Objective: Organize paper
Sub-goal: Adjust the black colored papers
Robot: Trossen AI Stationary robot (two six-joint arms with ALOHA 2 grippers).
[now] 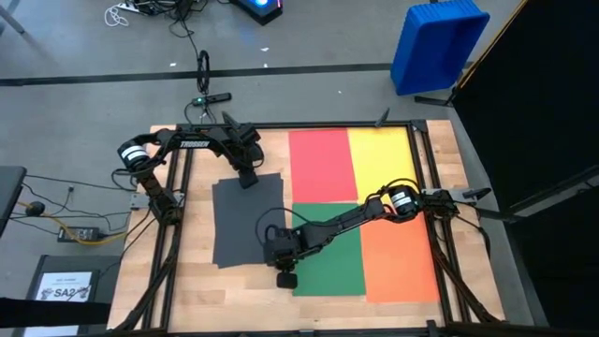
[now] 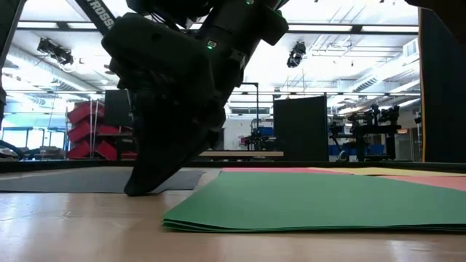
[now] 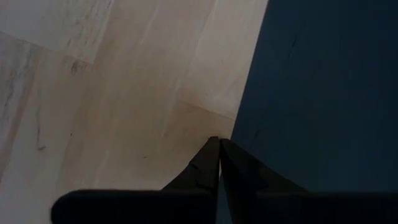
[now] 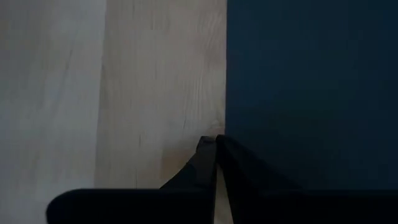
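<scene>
Alignment of the dark grey sheet [image 1: 245,223] is being attempted, its edges being pressed by the left gripper [image 1: 248,178] and right gripper [image 1: 285,277], both pressed together; a slide right toward the green sheet [image 1: 329,257] is probably being called for.

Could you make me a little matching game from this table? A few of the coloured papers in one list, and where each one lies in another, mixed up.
Things:
1. red sheet
2. yellow sheet
3. orange sheet
4. dark grey sheet

Places, as seen from above:
A. apart from the others, on the table's left half
B. far right corner of the block
C. near right corner of the block
D. far corner, beside the yellow one

Pairs: 1-D, 2-B, 3-C, 4-A
</scene>
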